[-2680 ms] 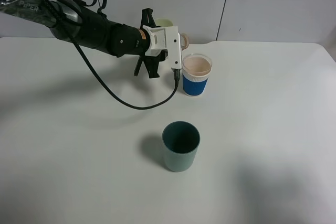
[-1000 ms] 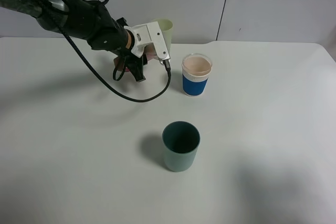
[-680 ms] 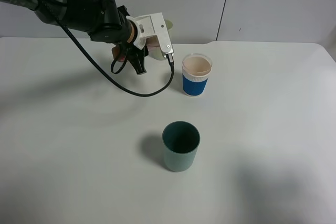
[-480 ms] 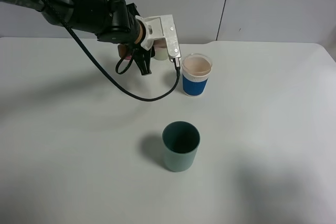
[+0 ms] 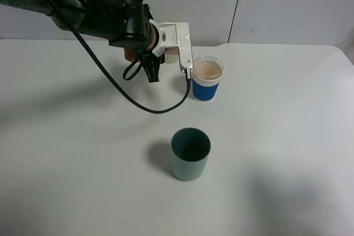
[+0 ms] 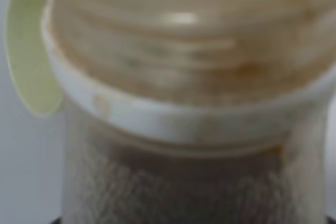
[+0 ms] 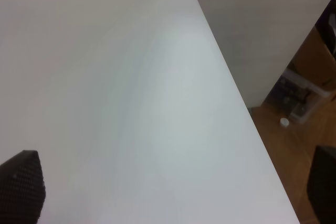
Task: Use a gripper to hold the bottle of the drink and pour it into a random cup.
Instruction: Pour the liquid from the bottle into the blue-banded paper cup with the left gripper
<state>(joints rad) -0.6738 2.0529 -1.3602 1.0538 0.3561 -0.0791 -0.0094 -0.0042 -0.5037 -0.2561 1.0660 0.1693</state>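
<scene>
- The left claw point(image 5: 157, 41) is closed on the bottle of the drink point(image 6: 184, 103) and holds it above the tabletop point(image 5: 83, 164), at the far side.
- In the left wrist view the wide neck of the bottle fills almost the whole picture, blurred, with brownish traces on the clear plastic.
- In the high view the arm covers most of the bottle. Only a small pink-red part shows behind the black arm, so I cannot tell how much it is tilted.
- The cup point(image 5: 207, 78) with the blue sleeve stands upright on the tabletop, just beside the white block of the left claw. There is a pale pinkish-beige drink inside.
- A pale green tumbler point(image 6: 29, 51) is behind the bottle, partly hidden.
- A dark teal cup point(image 5: 190, 153) stands upright nearer to the camera, well apart from the blue one.
- The right claw point(image 7: 173, 187) has its two dark fingers wide apart, with nothing between them, over the edge of the tabletop.
</scene>
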